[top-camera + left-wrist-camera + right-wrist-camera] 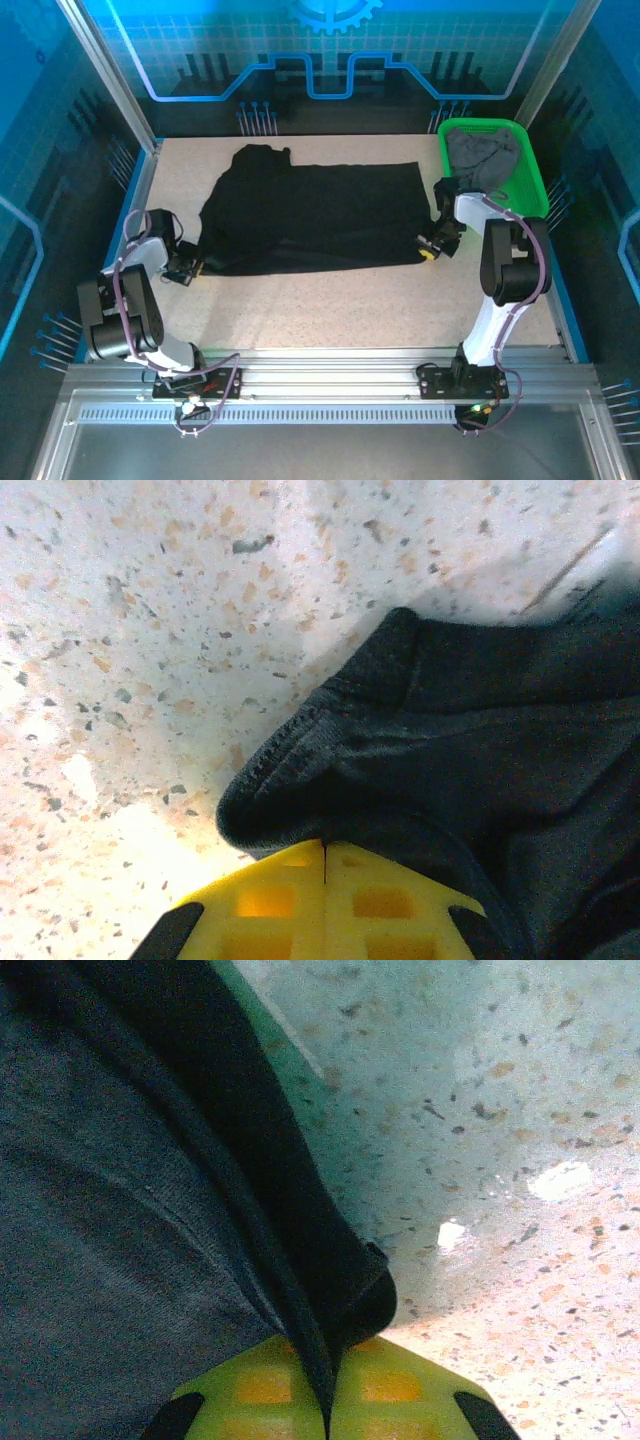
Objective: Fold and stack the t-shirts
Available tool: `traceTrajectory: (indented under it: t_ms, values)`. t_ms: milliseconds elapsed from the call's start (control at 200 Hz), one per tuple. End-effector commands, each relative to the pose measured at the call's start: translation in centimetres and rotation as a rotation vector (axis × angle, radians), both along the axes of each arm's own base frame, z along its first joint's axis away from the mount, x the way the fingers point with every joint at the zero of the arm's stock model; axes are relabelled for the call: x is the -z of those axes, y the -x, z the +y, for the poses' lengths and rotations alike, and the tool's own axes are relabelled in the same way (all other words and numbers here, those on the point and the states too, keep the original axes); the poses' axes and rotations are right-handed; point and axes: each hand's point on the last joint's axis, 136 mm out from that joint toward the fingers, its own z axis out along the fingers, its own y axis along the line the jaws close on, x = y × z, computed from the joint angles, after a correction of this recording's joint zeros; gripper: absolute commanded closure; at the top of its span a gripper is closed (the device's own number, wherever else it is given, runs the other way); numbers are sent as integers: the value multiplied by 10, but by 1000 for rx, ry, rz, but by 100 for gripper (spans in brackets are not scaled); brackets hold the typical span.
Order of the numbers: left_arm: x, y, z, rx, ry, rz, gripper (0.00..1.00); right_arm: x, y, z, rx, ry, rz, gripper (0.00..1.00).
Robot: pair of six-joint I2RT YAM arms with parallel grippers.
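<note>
**Both near corners pinched; fold ready to start**

Black t-shirt (320,215) lies spread across the middle of the table (330,310), long side running left to right, with some bunching at its far-left end. Dark grey t-shirt (482,155) sits crumpled in the green basket (535,190) at the far right corner, not yet handled.

Step in hand, by judgement: lift the near edge and carry it over to the far edge for a lengthwise fold.

- Raise both corners together and level, so the cloth between them stays taut and does not sag or twist.
- Lift just enough to clear the table; too high would likely drag the far edge off its line.
- Travel straight towards the far side, then lay near edge on far edge before letting go.
- Risk: the bunched far-left part may fold in crooked, and may want smoothing afterwards.

Left gripper (190,268): at the near-left corner, jaws clenched together. Its wrist view shows the yellow pads meeting with the stitched hem (290,750) nipped between them; thin bite, right at the corner.

Right gripper (428,250): at the near-right corner, likewise clenched, with the shirt's edge running down into the seam between its pads. The grip looks thin here too.
</note>
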Motion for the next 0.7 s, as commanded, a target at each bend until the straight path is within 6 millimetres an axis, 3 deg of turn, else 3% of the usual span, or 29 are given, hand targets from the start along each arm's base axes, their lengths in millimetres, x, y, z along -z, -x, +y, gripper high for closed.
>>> traceTrajectory:
  t_ms: [0, 185, 305, 380, 450, 560, 695]
  values:
    - [-30, -16, 5, -38, -22, -73, 100, -33, -18, 3, -26, 25, -115, 100]
    - [-88, -71, 10, -50, 4, -217, 100, -90, -59, 10, -42, -9, -240, 100]
    - [-147, -111, 21, -47, -18, -329, 100, -138, -97, 8, -34, -26, -336, 100]
    - [-183, -122, 27, -49, -48, -386, 100, -169, -112, 6, -28, -24, -396, 100]
    - [-207, -120, 29, -48, -76, -422, 100, -185, -113, 5, -23, -22, -422, 100]
    - [-202, -96, 25, -37, -94, -386, 100, -177, -94, 7, -11, -41, -389, 100]
    - [-157, -46, 15, -50, -97, -278, 100, -137, -46, 3, 34, -42, -302, 100]
